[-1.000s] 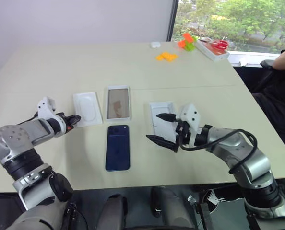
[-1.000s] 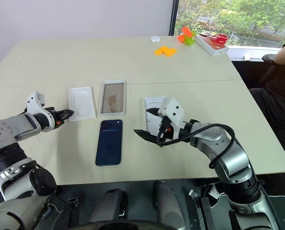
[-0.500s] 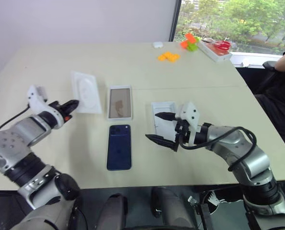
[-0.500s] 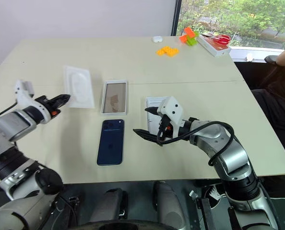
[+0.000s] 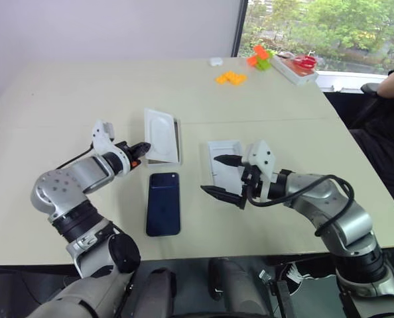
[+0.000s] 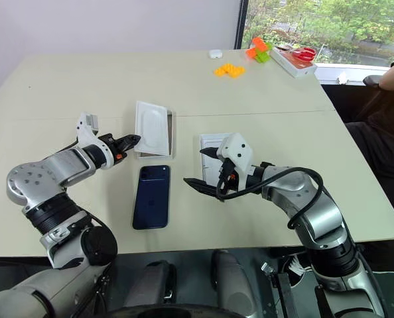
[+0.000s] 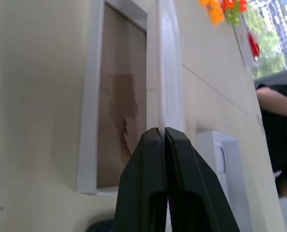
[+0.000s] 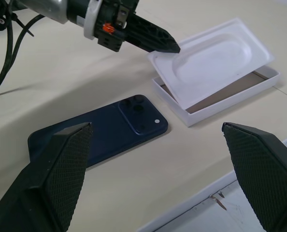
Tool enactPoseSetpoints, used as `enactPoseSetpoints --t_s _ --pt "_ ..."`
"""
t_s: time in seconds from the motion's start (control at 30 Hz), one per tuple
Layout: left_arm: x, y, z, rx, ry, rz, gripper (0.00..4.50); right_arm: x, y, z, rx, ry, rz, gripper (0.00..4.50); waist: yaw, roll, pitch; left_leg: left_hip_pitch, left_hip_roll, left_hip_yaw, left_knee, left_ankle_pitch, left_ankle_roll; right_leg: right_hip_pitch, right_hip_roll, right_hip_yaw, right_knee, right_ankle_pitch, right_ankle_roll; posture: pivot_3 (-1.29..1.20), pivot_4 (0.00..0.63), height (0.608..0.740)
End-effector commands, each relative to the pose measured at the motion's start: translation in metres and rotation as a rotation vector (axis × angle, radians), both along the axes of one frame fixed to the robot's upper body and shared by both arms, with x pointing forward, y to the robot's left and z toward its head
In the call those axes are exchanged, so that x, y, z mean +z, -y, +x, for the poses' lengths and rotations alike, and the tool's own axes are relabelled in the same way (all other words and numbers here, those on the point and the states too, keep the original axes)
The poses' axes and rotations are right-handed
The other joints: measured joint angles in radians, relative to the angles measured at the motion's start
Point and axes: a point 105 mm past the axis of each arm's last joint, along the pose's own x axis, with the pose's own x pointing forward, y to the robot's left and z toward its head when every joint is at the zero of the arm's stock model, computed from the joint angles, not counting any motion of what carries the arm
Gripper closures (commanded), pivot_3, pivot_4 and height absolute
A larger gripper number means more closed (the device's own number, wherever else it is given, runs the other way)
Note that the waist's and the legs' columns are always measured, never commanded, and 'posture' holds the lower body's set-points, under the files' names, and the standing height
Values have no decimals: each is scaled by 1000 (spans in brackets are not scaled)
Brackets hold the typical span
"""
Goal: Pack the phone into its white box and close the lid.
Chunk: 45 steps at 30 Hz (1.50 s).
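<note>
I've swung the left gripper (image 6: 132, 139), clamped on the thin insert (image 6: 150, 128), across over the white box (image 8: 240, 94). Right gripper (image 5: 222, 177) hangs open. The phone (image 5: 163, 203) lies near the tabletop's (image 5: 84, 86) front edge, unpacked.
</note>
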Motion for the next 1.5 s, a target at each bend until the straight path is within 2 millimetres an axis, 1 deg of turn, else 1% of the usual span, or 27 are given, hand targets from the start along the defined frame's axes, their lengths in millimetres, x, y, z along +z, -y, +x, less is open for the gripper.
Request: enactPoseSetpoints --t_s 0.03,0.4,0.6,1.2,1.5 --pt "11 -2 7 23 29 10 4383 10 -2 -6 11 48 11 0 0 0 0 0 0 0 0 0 0 0 0 0 0 0 0 0 150 726" --pt "4 3 16 -13 -22 50 4383 12 -2 -4 -20 50 17 0 0 0 0 0 0 0 0 0 0 0 0 0 0 0 0 0 150 726" --pt "2 9 17 -32 -25 36 4383 12 -1 -1 -40 53 17 0 0 0 0 0 0 0 0 0 0 0 0 0 0 0 0 0 150 726" --pt "8 20 20 -99 3 -45 4383 10 -1 -1 -46 53 14 0 0 0 0 0 0 0 0 0 0 0 0 0 0 0 0 0 150 726" --pt "3 22 20 -104 -13 -36 4383 10 -1 -1 -45 55 14 0 0 0 0 0 0 0 0 0 0 0 0 0 0 0 0 0 150 726"
